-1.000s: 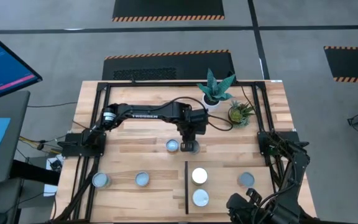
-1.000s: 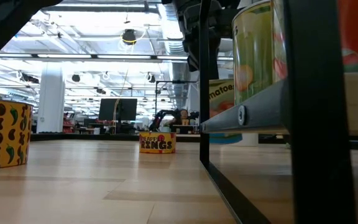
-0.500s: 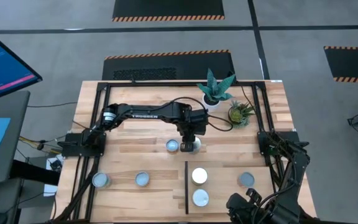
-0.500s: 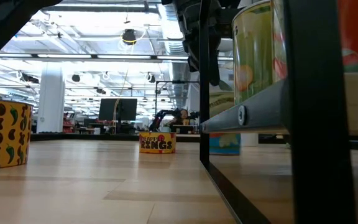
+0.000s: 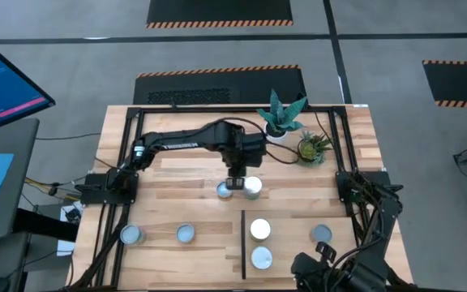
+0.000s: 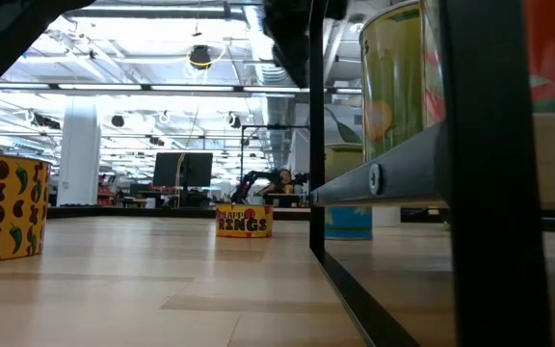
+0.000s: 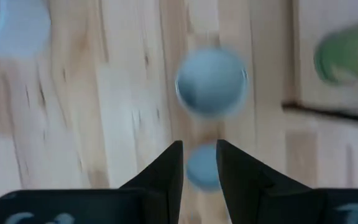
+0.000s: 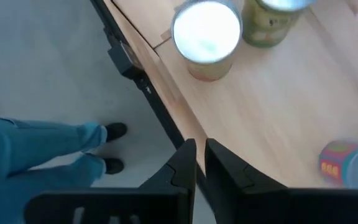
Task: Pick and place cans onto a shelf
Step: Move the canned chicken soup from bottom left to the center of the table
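Observation:
My left gripper (image 5: 237,182) hangs open above the middle of the table, between two cans (image 5: 224,190) (image 5: 252,187) that stand on their bases on the planks. In the left wrist view its fingers (image 7: 199,155) frame one blurred can top (image 7: 202,167), with another (image 7: 211,81) beyond. Two more cans (image 5: 130,235) (image 5: 186,234) stand near the front left. The shelf (image 5: 294,247), with its black strip (image 5: 243,243), bears three cans (image 5: 260,229) (image 5: 262,258) (image 5: 321,235). My right gripper (image 8: 196,155) is shut and empty past the table's front right edge.
Two potted plants (image 5: 280,118) (image 5: 313,148) stand at the far right of the table. A black frame rail (image 5: 217,109) runs round the table's edges. A person's legs in blue trousers (image 8: 42,149) show on the floor beside the table.
My left gripper has lowered a can onto the table just far of the shelf and let it go. It has then risen and shifted a little toward the table's left and far edges. The can now stands free on the planks.

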You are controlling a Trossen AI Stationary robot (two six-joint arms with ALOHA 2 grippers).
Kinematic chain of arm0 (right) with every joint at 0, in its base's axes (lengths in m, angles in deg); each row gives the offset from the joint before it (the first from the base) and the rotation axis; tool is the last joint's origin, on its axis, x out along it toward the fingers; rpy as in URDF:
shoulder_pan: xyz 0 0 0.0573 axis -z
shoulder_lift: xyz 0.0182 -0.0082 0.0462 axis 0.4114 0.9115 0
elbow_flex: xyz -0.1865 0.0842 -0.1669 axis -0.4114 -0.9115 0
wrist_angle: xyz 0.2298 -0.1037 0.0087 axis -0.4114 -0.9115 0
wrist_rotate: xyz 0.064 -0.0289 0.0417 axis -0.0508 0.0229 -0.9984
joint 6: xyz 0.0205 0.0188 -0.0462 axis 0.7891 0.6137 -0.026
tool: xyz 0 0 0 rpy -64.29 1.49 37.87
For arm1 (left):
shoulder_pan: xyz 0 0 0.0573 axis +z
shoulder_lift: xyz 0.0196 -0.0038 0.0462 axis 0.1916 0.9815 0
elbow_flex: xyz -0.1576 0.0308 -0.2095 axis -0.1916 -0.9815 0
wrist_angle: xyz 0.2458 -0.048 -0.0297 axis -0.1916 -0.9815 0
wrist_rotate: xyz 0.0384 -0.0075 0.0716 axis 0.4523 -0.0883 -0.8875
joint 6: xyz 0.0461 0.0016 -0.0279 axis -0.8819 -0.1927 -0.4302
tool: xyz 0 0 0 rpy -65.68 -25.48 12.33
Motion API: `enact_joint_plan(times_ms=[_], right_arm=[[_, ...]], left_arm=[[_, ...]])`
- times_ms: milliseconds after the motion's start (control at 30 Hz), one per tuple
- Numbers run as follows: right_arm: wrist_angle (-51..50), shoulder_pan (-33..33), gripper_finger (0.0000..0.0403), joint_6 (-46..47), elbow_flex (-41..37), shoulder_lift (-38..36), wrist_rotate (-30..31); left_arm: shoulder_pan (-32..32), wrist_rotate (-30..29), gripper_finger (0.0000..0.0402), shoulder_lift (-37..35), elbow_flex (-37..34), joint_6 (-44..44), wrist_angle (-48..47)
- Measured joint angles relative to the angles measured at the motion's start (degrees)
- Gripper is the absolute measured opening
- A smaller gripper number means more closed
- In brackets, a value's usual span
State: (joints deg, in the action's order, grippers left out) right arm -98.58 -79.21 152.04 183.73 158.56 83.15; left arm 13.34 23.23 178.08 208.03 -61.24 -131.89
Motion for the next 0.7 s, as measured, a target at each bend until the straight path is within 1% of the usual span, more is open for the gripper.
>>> enact_joint_plan(times_ms=[33, 100, 133, 167, 233, 300, 400, 433, 567, 700], right_arm=[[0.0, 0.3, 0.0059, -1.1, 0.0, 0.0, -0.2], [0.0, 0.8, 0.0059, -2.8, 0.0, 0.0, -0.4], [0.0, 1.0, 0.0059, -3.2, 0.0, 0.0, -0.4], [0.0, 1.1, 0.0059, -3.3, 0.0, 0.0, -0.4], [0.1, 0.8, 0.0059, -2.1, -1.4, -0.4, -0.3], [-0.1, 0.0, 0.0059, 1.7, -4.0, -1.2, -0.2], [0.1, -0.9, 0.0059, 7.4, -7.3, -2.8, 0.3], [-0.1, -1.0, 0.0059, 8.4, -8.2, -3.3, 0.7], [0.2, -0.5, 0.0059, 7.8, -10.7, -5.3, 2.2], [-0.1, 1.4, 0.0059, 2.2, -13.7, -8.5, 3.4]], left_arm=[[-0.1, 0.2, 0.0083, -0.3, 0.1, 1.4, -2.4], [-0.6, 0.5, 0.0083, -1.9, -2.3, 4.4, -6.5], [-1.2, 0.5, 0.0083, -2.6, -4.1, 5.6, -6.8], [-1.9, 0.6, 0.0083, -3.8, -6.7, 6.7, -5.4], [-3.9, 0.8, 0.0082, -6.8, -12.6, 7.5, -6.2], [-5.9, 0.2, 0.0082, -10.1, -18.0, 7.7, -5.8], [-9.0, -0.2, 0.0082, -16.3, -28.2, 12.3, -5.6], [-10.1, -0.4, 0.0082, -18.5, -31.2, 13.7, -4.2], [-14.5, -1.8, 0.0082, -28.5, -42.6, 23.6, -2.2], [-19.8, -1.6, 0.0082, -38.7, -54.5, 35.9, 1.6]])
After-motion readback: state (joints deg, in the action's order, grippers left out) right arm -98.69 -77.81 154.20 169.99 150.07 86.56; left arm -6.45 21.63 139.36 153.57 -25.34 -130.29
